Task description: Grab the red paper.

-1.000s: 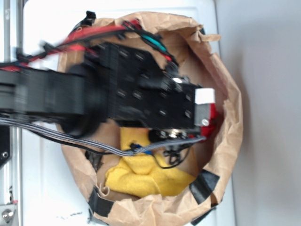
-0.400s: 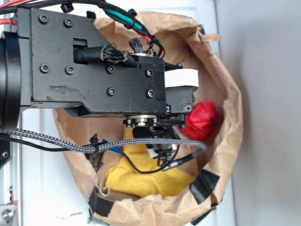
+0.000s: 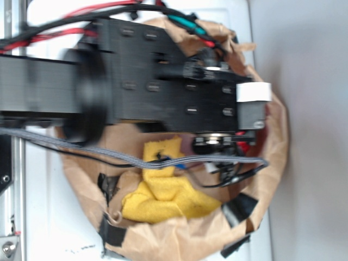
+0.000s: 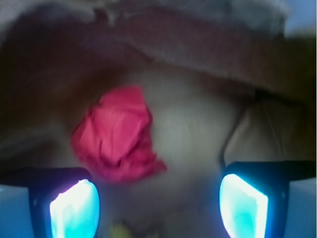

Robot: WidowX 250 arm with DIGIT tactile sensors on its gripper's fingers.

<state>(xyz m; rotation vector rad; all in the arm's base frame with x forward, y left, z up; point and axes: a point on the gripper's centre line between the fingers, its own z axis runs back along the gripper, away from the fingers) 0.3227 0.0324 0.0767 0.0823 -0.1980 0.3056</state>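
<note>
A crumpled wad of red paper point(image 4: 118, 135), bright and sharply creased, lies on the pale floor of a brown paper bag point(image 3: 274, 157), seen through the wrist camera. The gripper point(image 4: 159, 206) hangs over it with its two fingers point(image 4: 74, 207) spread wide and holding nothing; the wad sits just beyond the left finger, nearer to it than to the right one, and whether they touch cannot be told through the blur. From the exterior view, the boxy black arm point(image 3: 163, 87) covers the upper-left part of the bag's wrinkled, rolled-down rim, and only a sliver of red shows beneath its tip at the right. A nubbly yellow cloth point(image 3: 166, 193) lies bunched in the bag's near part, well apart from the paper. The bag rests on a white desk point(image 3: 49, 217).
</note>
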